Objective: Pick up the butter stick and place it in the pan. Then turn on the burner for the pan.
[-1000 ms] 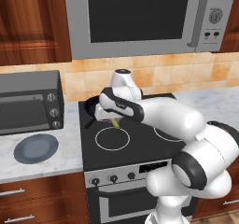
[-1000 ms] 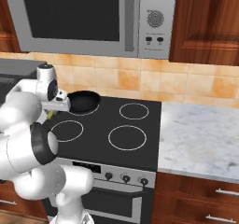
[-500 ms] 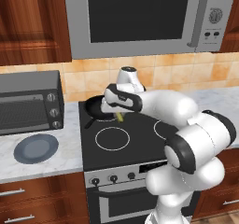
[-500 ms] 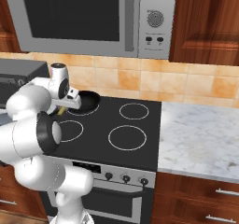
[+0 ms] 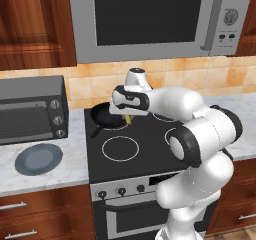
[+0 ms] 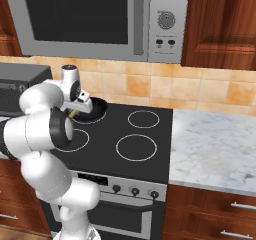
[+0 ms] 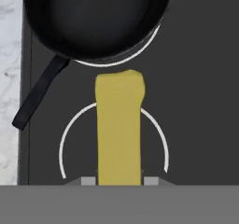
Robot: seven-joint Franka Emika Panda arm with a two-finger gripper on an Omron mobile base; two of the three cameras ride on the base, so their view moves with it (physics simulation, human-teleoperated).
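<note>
My gripper (image 7: pixel 119 181) is shut on the butter stick (image 7: pixel 119 125), a yellow bar pointing down from the fingers. It hangs over the black cooktop just in front of the pan (image 7: pixel 93 17), and its tip nears the pan's front rim. The black pan is empty, with its handle (image 7: pixel 39 94) slanting toward the marble edge. Under the pan, the burner (image 7: pixel 116 63) shows as a thin white arc. From the left base view the gripper (image 5: pixel 128 115) holds the butter stick (image 5: pixel 129 119) right of the pan (image 5: pixel 102 113). In the right base view the gripper (image 6: pixel 75 113) sits left of the pan (image 6: pixel 96 108).
A toaster oven (image 5: pixel 30 109) and a blue-grey plate (image 5: pixel 38 159) stand on the left counter. A microwave (image 5: pixel 150 19) hangs above the stove. Knobs (image 5: pixel 120 190) line the stove's front. Marble counter (image 6: pixel 215 144) lies to the right. Another white circle (image 5: pixel 120 148) lies at the front left.
The hand with the butter stick has moved a little back over the cooktop toward the pan, and the arm has swung with it. The grip has stayed shut.
</note>
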